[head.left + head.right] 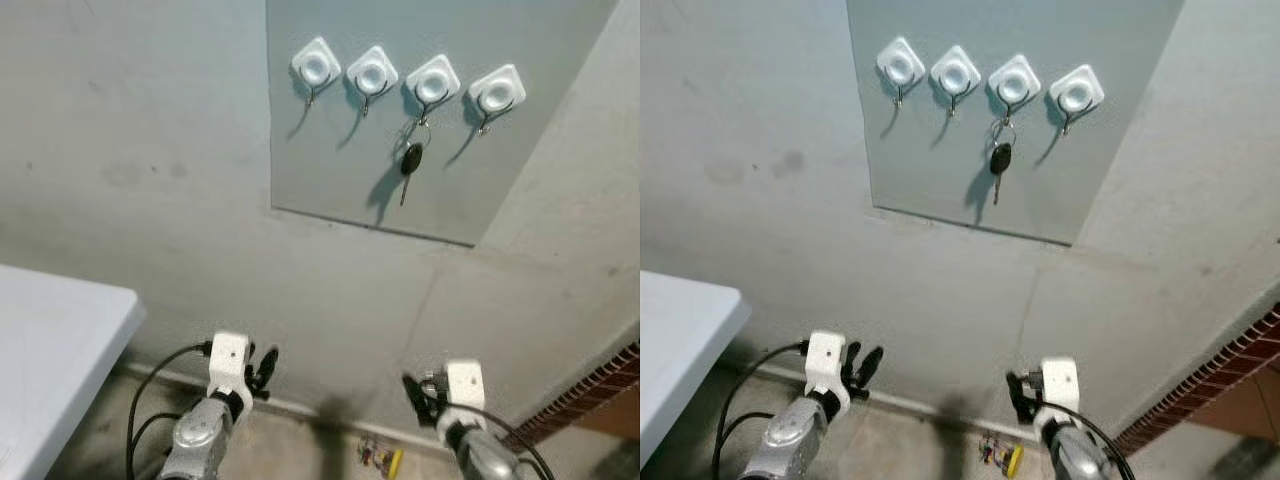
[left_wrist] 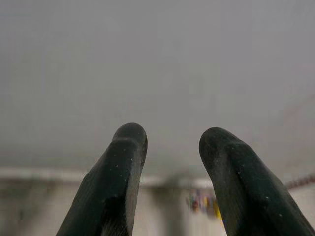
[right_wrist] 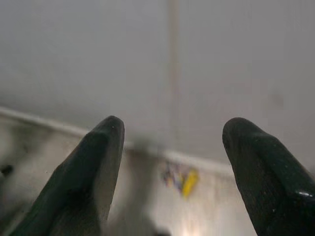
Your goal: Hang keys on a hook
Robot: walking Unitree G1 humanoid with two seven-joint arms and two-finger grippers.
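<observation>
From the left eye view, the key [image 1: 410,160] hangs on the third hook [image 1: 432,82] of four on a grey panel [image 1: 330,170], high above both lowered grippers. The left gripper [image 1: 262,368] and right gripper [image 1: 412,390] point at the wall base. In the left wrist view the fingers [image 2: 118,182] stand apart, empty. In the right wrist view the fingers [image 3: 93,172] are spread wide, a small yellow object [image 3: 188,181] on the floor beyond them.

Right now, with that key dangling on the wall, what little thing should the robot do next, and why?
Probably nothing more than keep both arms low and step back. The key already hangs by its ring from the third hook of the four on the grey panel. The left gripper and right gripper are both low in front of the wall, open and holding nothing, so the hanging looks done.
</observation>
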